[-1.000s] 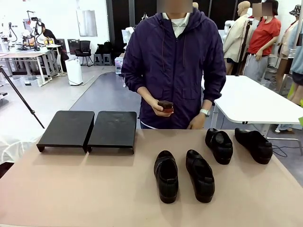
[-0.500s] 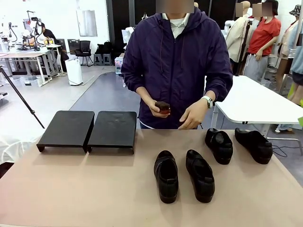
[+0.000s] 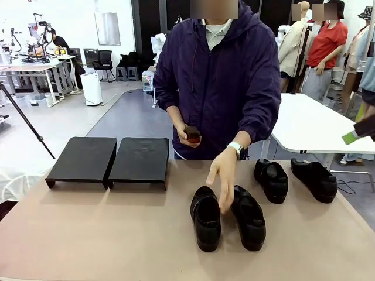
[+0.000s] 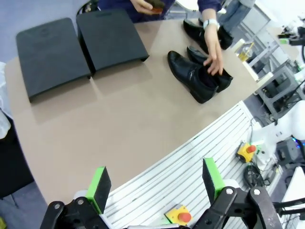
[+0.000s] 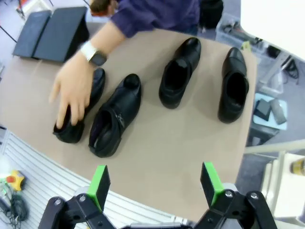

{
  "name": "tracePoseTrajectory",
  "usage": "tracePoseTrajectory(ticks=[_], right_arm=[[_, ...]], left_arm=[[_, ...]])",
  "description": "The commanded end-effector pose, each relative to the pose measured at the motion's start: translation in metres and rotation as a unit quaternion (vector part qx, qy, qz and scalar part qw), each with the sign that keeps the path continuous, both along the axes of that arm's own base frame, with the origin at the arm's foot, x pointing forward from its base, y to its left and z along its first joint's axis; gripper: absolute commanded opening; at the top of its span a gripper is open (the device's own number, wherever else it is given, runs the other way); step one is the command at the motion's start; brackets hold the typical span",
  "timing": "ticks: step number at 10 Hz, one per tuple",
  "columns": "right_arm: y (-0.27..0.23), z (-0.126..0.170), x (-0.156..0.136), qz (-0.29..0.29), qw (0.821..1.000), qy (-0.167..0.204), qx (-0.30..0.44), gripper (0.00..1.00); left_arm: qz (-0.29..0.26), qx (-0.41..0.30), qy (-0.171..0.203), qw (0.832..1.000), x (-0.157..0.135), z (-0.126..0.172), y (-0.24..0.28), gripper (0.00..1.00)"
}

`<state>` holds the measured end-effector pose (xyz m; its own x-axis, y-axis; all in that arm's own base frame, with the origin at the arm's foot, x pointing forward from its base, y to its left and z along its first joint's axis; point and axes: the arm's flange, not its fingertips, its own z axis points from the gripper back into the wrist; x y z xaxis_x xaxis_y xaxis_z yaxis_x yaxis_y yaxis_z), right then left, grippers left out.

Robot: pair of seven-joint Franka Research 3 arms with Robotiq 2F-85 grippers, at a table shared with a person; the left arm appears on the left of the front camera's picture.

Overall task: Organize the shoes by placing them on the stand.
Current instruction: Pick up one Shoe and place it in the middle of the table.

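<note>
While left gripper (image 4: 155,180) and right gripper (image 5: 155,182) hang spread, empty | person's hand (image 3: 222,174) on near shoes (image 3: 206,227) | stand (image 3: 108,159) well apart

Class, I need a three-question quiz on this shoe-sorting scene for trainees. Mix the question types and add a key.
1. True or false: the low black two-panel stand bears no shoes yet.
2. How many glossy black leather loafers lie on the tan table?
3. The person's hand reaches toward: A) the near pair of loafers; B) the far pair; C) the stand.
Key: 1 true; 2 four; 3 A.
</note>
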<state>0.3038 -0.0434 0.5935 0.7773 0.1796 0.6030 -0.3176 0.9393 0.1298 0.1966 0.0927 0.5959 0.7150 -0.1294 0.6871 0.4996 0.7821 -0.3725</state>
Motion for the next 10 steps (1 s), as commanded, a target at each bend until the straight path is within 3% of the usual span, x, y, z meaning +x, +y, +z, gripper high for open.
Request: tracePoseTrajectory(ticks=[1, 3, 5, 8, 10], right_arm=[[-0.038, 0.02, -0.008, 0.005, 0.999, 0.011, 0.04, 1.0], [-0.082, 0.012, -0.06, -0.027, 0.997, 0.043, 0.055, 1.0], [-0.1, 0.0, -0.091, -0.067, 0.995, 0.03, 0.074, 1.0], [-0.101, -0.013, -0.091, -0.076, 0.993, 0.032, 0.087, 1.0], [-0.09, -0.007, -0.073, -0.096, 0.993, 0.04, 0.063, 1.0]], left_arm=[[-0.01, -0.004, -0.005, 1.0, -0.002, -0.001, 0.001, 1.0], [-0.01, -0.004, -0.005, 1.0, -0.002, -0.001, 0.001, 1.0], [-0.01, -0.004, -0.005, 1.0, -0.002, -0.001, 0.001, 1.0], [-0.01, -0.004, -0.005, 1.0, -0.002, -0.001, 0.001, 1.0], [-0.01, -0.004, -0.005, 1.0, -0.002, -0.001, 0.001, 1.0]])
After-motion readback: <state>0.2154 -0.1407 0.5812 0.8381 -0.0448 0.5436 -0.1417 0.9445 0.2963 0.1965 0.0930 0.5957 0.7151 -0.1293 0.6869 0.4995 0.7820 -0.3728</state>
